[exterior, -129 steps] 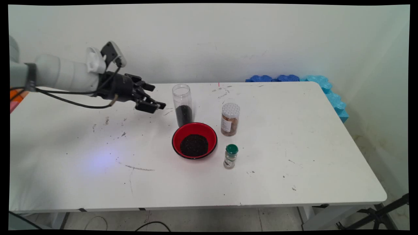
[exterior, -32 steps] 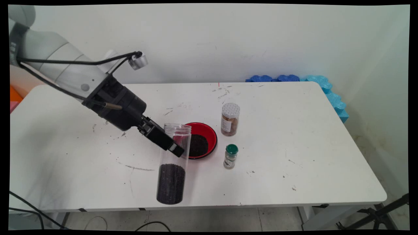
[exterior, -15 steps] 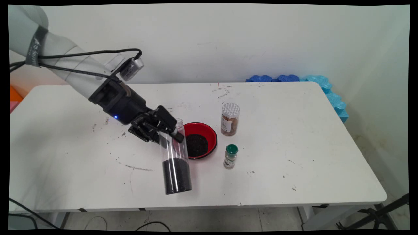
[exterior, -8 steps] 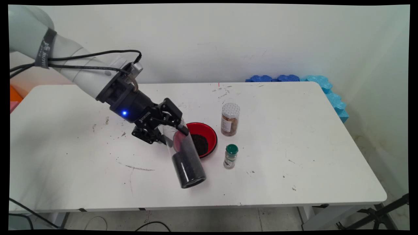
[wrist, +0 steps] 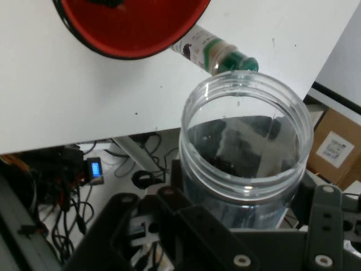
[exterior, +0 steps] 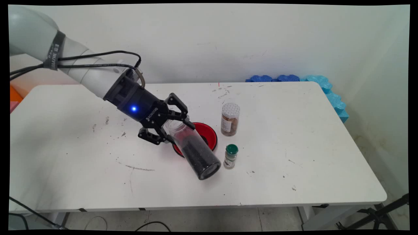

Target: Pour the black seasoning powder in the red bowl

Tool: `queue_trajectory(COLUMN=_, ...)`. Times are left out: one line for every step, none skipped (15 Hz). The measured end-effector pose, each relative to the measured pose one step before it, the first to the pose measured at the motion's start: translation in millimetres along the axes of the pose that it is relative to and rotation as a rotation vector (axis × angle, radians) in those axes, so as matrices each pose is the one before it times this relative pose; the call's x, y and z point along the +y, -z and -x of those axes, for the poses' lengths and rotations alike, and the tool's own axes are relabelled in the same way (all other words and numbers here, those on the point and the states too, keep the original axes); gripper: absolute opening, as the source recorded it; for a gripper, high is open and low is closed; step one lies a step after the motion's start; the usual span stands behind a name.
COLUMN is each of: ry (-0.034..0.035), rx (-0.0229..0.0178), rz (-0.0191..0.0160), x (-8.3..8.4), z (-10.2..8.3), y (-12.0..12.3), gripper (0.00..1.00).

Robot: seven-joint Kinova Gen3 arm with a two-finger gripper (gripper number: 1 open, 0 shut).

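My gripper [exterior: 174,129] is shut on a tall clear jar [exterior: 194,150] that holds dark grains. The jar hangs in the air, tilted hard, with its open mouth up by the fingers and its base down to the right. It overlaps the red bowl [exterior: 210,135] with dark grains inside. In the hand view I look straight into the jar's open mouth [wrist: 246,141], with the dark grains lying along one side. Beyond it are the red bowl [wrist: 130,25] and the green-capped spice bottle [wrist: 217,53].
A green-capped spice bottle [exterior: 231,156] stands just right of the jar's base. Behind it is a brown-filled jar with a silver lid [exterior: 230,119]. Blue foam pieces [exterior: 294,79] lie along the table's back right edge. The table's front edge [exterior: 196,204] is near.
The jar was lifted from behind the bowl to the front. Over the last second it has swung from near upright to steeply tilted, its base moving right toward the spice bottle.
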Motion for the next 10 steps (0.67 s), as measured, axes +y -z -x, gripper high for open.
queue_trajectory(ry=0.01424, rx=-0.00241, rz=0.00170, x=0.00, z=-0.03, y=-0.62, gripper=0.00)
queue_trajectory(ry=0.02297, rx=-0.00302, rz=0.00377, x=0.06, z=-0.70, y=-0.99, gripper=0.00)
queue_trajectory(ry=0.02830, rx=-0.00338, rz=0.00425, x=-0.15, z=-1.55, y=-1.49, gripper=0.00)
queue_trajectory(ry=0.02448, rx=-0.00341, rz=0.00439, x=0.12, z=-1.09, y=-1.35, gripper=0.00)
queue_trajectory(ry=0.01640, rx=-0.00286, rz=0.00203, x=0.09, z=-0.68, y=-1.14, gripper=0.00)
queue_trajectory(ry=0.02373, rx=-0.00403, rz=0.00296, x=-0.16, z=-0.79, y=-1.42, gripper=0.00)
queue_trajectory(ry=0.03015, rx=-0.00490, rz=0.00510, x=0.25, z=-1.04, y=-1.95, gripper=0.00)
queue_trajectory(ry=0.02227, rx=-0.00340, rz=0.00390, x=0.29, z=-0.79, y=-1.68, gripper=0.00)
queue_trajectory(ry=0.02759, rx=-0.00222, rz=0.00708, x=0.52, z=-0.99, y=-1.72, gripper=0.00)
queue_trajectory(ry=0.02364, rx=-0.00153, rz=0.00507, x=0.35, z=-0.87, y=-1.48, gripper=0.00)
